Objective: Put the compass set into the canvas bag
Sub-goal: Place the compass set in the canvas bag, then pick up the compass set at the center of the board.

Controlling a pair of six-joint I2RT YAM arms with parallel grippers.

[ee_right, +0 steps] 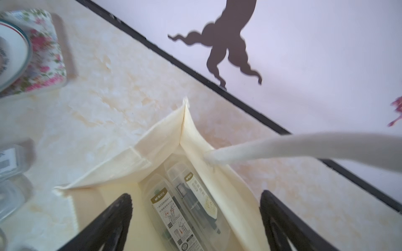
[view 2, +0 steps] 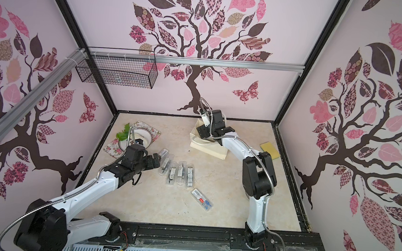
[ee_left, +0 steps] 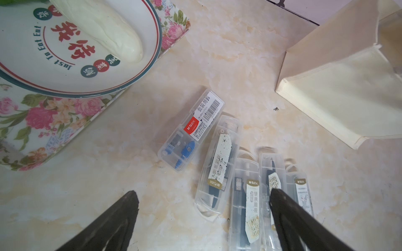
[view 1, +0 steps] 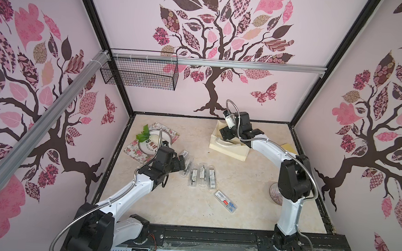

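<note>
A robot lab booth; tree-patterned panels (view 1: 130, 15) in a black frame (view 1: 93, 14); an aluminium rail (view 1: 249, 65); left arm (view 1: 128, 194) and right arm (view 1: 291, 211) bolted in front.

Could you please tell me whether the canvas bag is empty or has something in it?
Not empty: the right wrist view shows two clear compass cases lying side by side inside the open canvas bag.
</note>
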